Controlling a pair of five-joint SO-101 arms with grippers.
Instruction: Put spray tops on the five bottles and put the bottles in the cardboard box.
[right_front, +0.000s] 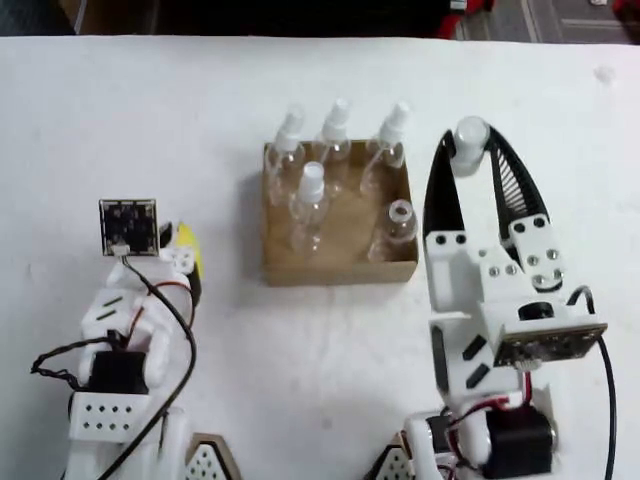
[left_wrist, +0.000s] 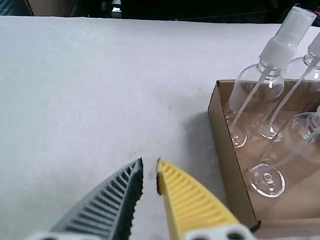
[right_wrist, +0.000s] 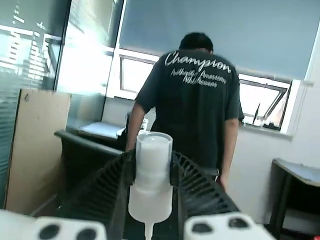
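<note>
This looks like an office. Far behind the right claw (right_wrist: 151, 156) there are big windows (right_wrist: 131, 75) with a blue blind (right_wrist: 225, 30). Dark tables (right_wrist: 87, 139) stand by the wall under them.

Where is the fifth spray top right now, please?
In the high view, the spray top sits clamped in the right end effector, beside the cardboard box.

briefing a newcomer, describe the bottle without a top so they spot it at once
Find the cardboard box at the table's middle. The bottle stands in its corner nearest the right arm's base. Unlike its four neighbours, its neck is bare.
</note>
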